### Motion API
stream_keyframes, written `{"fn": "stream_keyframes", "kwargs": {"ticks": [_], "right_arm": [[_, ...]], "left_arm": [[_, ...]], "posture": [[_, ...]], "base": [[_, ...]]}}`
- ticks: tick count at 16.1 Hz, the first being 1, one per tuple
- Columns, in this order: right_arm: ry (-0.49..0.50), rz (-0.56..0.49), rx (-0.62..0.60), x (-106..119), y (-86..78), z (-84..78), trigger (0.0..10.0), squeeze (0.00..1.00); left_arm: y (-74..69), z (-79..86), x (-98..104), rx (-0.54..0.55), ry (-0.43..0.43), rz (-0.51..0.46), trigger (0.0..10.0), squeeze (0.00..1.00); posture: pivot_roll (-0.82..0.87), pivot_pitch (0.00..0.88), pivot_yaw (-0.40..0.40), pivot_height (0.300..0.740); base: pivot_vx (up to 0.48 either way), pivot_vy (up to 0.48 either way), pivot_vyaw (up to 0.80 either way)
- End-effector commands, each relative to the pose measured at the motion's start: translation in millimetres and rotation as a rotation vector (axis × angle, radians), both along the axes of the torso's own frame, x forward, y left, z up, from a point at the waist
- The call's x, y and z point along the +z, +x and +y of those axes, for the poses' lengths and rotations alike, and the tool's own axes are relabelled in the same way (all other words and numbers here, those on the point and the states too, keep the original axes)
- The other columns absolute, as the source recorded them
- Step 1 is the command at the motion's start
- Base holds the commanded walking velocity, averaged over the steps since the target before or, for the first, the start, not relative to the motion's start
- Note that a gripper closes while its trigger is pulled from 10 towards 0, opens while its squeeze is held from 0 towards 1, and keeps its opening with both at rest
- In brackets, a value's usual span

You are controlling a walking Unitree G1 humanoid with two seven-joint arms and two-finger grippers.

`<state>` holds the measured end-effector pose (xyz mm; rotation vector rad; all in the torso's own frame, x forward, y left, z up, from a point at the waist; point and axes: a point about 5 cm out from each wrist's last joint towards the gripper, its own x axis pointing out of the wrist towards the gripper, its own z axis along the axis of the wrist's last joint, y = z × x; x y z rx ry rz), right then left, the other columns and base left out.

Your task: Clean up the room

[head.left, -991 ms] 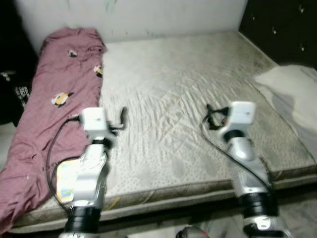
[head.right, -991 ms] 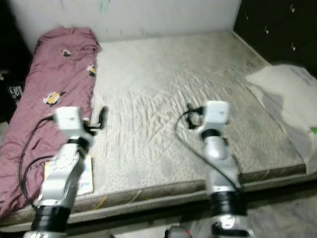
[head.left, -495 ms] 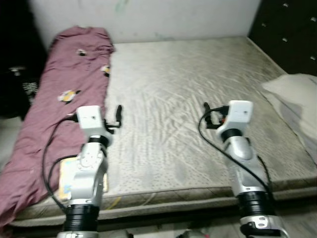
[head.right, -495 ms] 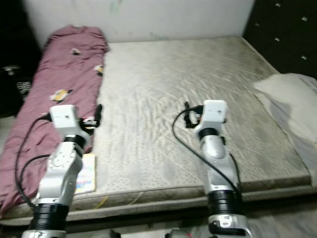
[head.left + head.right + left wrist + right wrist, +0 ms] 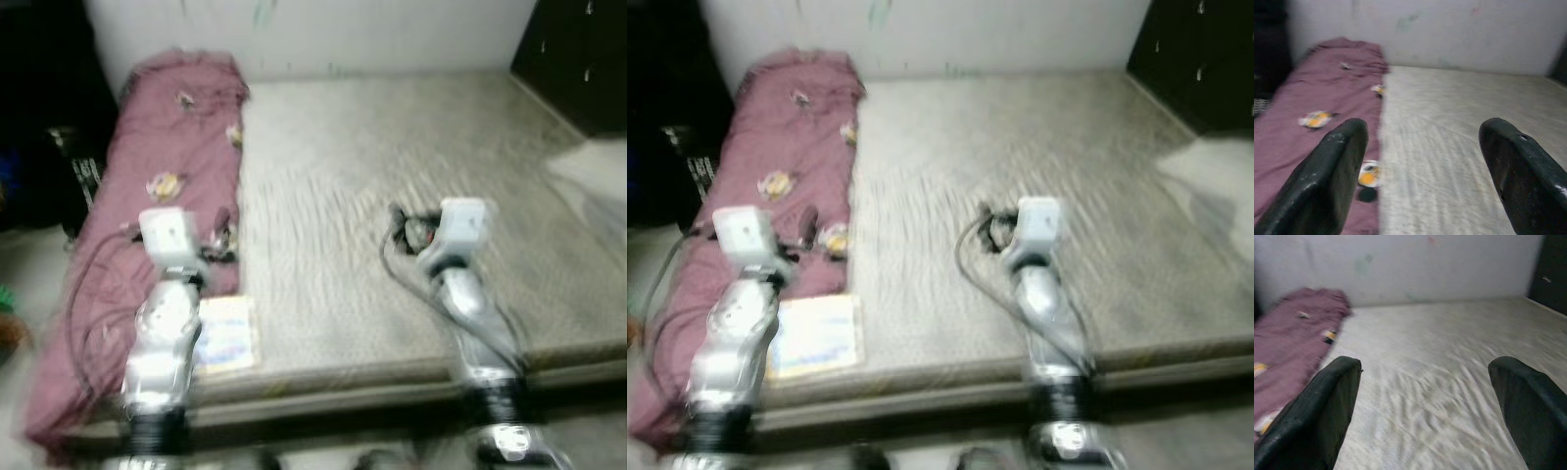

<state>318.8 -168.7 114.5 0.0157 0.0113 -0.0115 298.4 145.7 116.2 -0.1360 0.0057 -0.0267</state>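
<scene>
Nothing looks tidied yet: the blanket (image 5: 167, 186) lies rumpled along the bed's (image 5: 392, 196) left side, a book (image 5: 227, 333) beside it, while left gripper (image 5: 1422, 161) and right gripper (image 5: 1425, 396) hover empty, fingers spread.

Maroon blanket (image 5: 167, 186), yellow-white motifs; beige quilted mattress (image 5: 392, 186); white wall (image 5: 323, 29).

View swung toward the robot's left, now blurred, left claw (image 5: 223, 238) above the pink blanket (image 5: 167, 186)
</scene>
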Motion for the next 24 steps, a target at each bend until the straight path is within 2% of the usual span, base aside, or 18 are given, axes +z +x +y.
{"fn": "stream_keyframes", "kwargs": {"ticks": [1, 11, 13, 14, 16, 18, 21, 24], "right_arm": [[0.004, -0.024, 0.017, 6.5, 2.8, 6.1, 10.0, 0.0], [-0.002, -0.03, 0.019, 8.6, 5.6, 8.0, 10.0, 0.0], [-0.003, -0.031, 0.019, 9.0, 6.1, 8.2, 10.0, 0.0], [-0.011, -0.036, 0.024, 9.4, 6.0, 8.6, 10.0, 0.0], [-0.027, -0.045, 0.04, 10.7, 7.2, 11.6, 10.0, 0.0], [-0.027, -0.042, 0.039, 10.5, 9.5, 10.1, 10.0, 0.0], [-0.018, -0.051, 0.019, 11.5, 10.3, 8.0, 10.0, 0.0], [-0.005, -0.061, 0.019, 13.1, 5.7, 9.2, 10.0, 0.0]], "left_arm": [[0.9, 7.5, 2.0, 0.017, 0.02, -0.002, 10.0, 0.0], [3.2, 7.0, 3.5, 0.028, 0.016, -0.003, 10.0, 0.0], [3.7, 6.8, 4.9, 0.026, 0.025, -0.016, 10.0, 0.0], [3.6, 7.3, 7.5, 0.048, 0.061, -0.034, 10.0, 0.0], [5.6, 14.7, 10.6, 0.12, 0.106, -0.05, 10.0, 0.0], [6.3, 19.8, 12.2, 0.14, 0.114, -0.051, 10.0, 0.0], [3.1, 28.5, 5.6, 0.146, 0.097, -0.045, 10.0, 0.0], [0.7, 28.8, 7.1, 0.147, 0.081, -0.047, 10.0, 0.0]], "posture": [[-0.1, 0.0, 0.025, 0.74], [-0.1, 0.0, 0.024, 0.74], [-0.1, 0.0, 0.023, 0.74], [-0.1, 0.0, 0.021, 0.74], [-0.1, 0.0, 0.018, 0.74], [-0.1, 0.0, 0.014, 0.74], [-0.1, 0.0, 0.02, 0.74], [-0.11, 0.0, 0.023, 0.74]], "base": [[0.0, 0.48, 0.0], [0.0, 0.48, 0.0], [0.0, 0.48, 0.0], [0.0, 0.36, 0.0], [0.0, 0.0, 0.0], [0.0, 0.0, 0.0], [0.0, 0.0, 0.0], [0.0, 0.0, 0.0]]}}
